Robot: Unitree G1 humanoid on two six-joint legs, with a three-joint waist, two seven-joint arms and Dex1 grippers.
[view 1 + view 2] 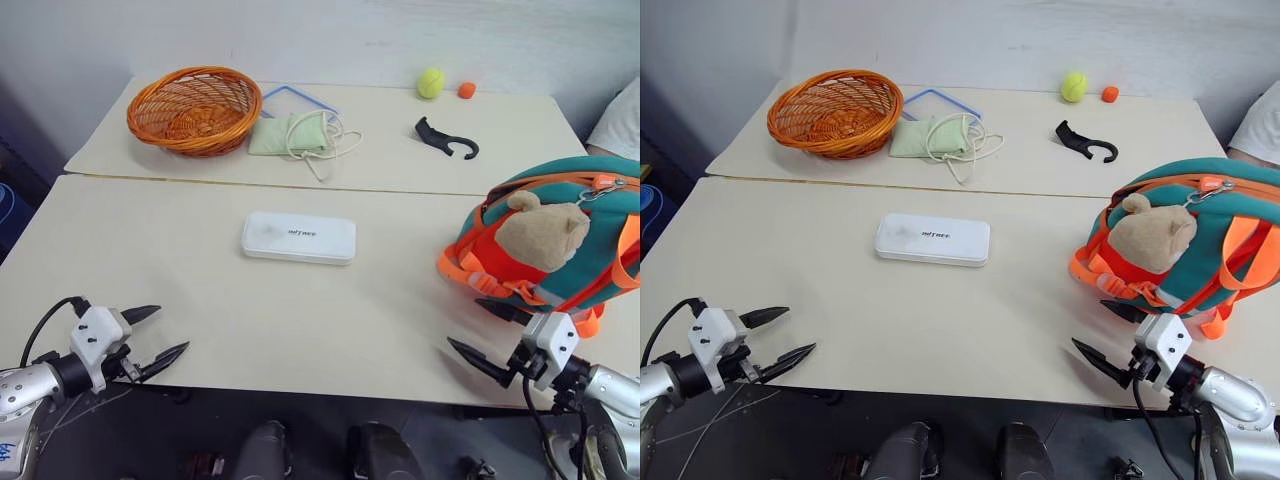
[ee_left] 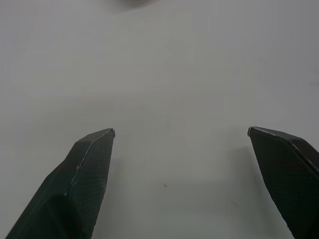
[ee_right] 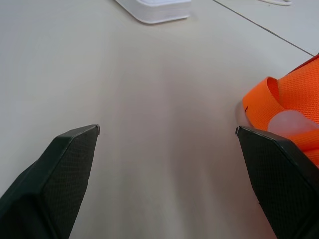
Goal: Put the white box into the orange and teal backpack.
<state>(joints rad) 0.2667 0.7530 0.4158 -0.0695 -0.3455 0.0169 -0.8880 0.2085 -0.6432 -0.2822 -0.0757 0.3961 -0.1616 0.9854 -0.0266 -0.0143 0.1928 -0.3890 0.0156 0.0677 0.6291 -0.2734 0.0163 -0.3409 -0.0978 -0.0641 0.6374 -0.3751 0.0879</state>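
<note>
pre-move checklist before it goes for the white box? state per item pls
1. Left claw open and holding nothing: ok.
2. Right claw open and holding nothing: ok.
3. White box lies flat on the table, apart from other things, nothing on top: ok.
4. Path from both claws to the box over bare tabletop: ok.
5. Orange and teal backpack within view, at the table's right end beside the right claw: ok.
6. Backpack's zip open enough to take the box: cannot tell, the opening is not visible from here.
</note>
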